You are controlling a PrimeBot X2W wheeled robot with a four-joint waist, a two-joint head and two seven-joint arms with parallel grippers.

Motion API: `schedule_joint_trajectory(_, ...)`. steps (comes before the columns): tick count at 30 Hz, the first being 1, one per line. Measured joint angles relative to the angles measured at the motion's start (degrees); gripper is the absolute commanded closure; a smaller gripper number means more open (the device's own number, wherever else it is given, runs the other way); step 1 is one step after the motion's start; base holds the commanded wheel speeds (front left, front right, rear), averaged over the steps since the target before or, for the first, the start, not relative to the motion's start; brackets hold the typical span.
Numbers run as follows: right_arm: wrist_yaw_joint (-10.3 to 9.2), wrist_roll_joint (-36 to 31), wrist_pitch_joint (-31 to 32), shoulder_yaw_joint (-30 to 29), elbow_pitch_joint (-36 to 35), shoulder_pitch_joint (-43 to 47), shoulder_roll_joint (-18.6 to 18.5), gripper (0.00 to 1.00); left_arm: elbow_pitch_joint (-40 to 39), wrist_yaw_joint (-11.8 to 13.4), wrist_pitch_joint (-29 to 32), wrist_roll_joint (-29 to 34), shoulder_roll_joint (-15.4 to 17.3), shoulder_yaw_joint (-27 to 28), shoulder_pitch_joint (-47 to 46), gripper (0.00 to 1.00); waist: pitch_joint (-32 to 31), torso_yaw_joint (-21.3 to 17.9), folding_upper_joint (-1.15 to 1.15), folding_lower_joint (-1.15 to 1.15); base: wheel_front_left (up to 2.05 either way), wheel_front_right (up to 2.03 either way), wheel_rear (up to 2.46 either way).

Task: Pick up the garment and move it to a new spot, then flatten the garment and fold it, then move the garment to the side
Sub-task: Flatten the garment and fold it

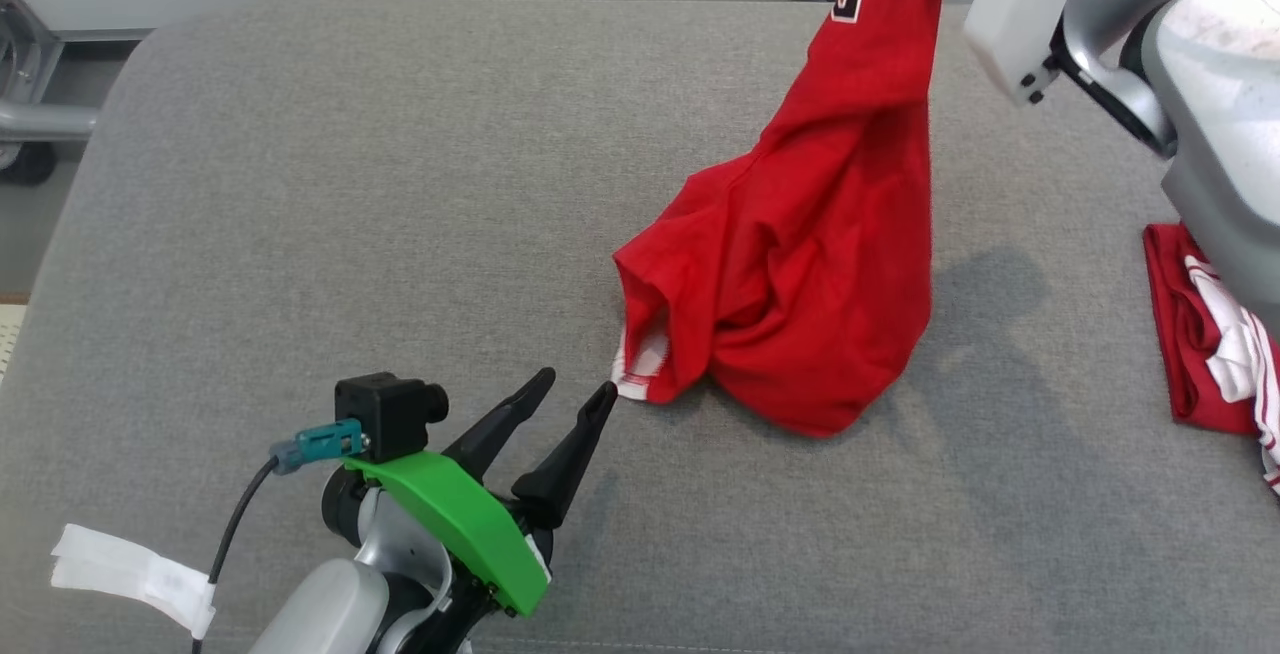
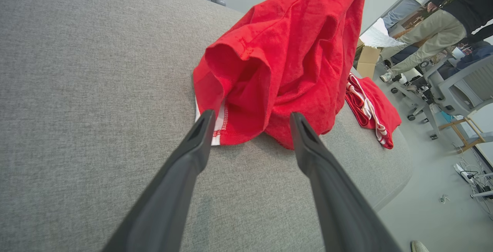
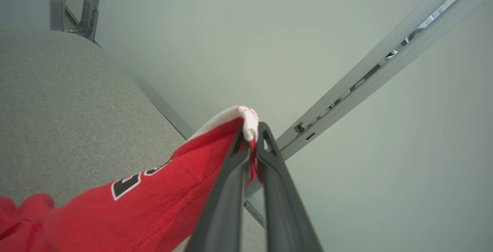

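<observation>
Right hand [image 3: 252, 128] held the red garment [image 1: 800, 264] aloft; left hand [image 1: 577, 382] (spread wide) would do best pinching the near hem [image 1: 640, 366].

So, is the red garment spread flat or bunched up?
Bunched up. The garment hangs from the shut right jaws, pinched at one edge, its lower part heaped in folds on the grey cushion.

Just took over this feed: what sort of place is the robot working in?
Likely an office or lab workspace: a grey fabric-topped work surface, with wheeled office chairs and people beyond it.
</observation>
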Motion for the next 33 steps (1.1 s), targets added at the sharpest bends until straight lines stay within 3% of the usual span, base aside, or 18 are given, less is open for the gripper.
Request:
schedule_joint_trajectory(7,0.00,0.94,0.43,2.53,-2.35,-9.84,0.35,1.00,2.44,-0.26,-1.52,-0.34,-2.08,-0.09,0.00,0.00,-1.92,4.12,0.00,0.00,0.00,0.00,0.00)
schedule_joint_trajectory(11,0.00,2.55,-0.15,8.62,-4.90,-12.93,2.56,1.00,3.08,-0.22,-2.08,-0.34,-2.23,0.26,0.02,0.00,-3.11,6.31,0.00,0.00,0.00,0.00,0.00)
schedule_joint_trajectory(15,0.10,8.96,-0.46,19.93,-9.12,-10.35,5.72,1.00,3.26,1.02,-3.78,-0.34,-0.96,2.87,0.15,0.00,-4.77,7.37,0.00,0.00,0.00,0.00,0.00)
schedule_joint_trajectory(19,0.31,16.35,1.45,26.21,-12.34,-2.15,5.47,1.00,3.16,1.56,-4.04,-0.31,0.64,3.88,1.33,0.00,-5.16,6.51,0.00,0.00,0.00,0.00,0.00)
schedule_joint_trajectory(24,0.31,24.28,4.87,26.79,-14.71,8.32,1.01,1.00,2.74,2.01,-4.16,-0.16,2.49,5.02,2.80,0.00,-5.05,4.19,0.00,0.00,0.00,0.00,0.00)
schedule_joint_trajectory(28,0.26,26.84,5.97,21.79,-14.84,13.46,-4.37,1.00,1.82,2.32,-4.15,0.11,3.77,5.41,3.04,0.00,-4.77,1.78,0.00,0.00,0.00,0.00,0.00)
schedule_joint_trajectory(33,-3.66,28.40,5.41,16.59,-15.22,17.37,-10.59,1.00,0.57,2.76,-3.64,0.53,4.56,5.45,3.23,0.00,-4.14,-1.65,0.00,0.00,0.00,0.00,0.00)
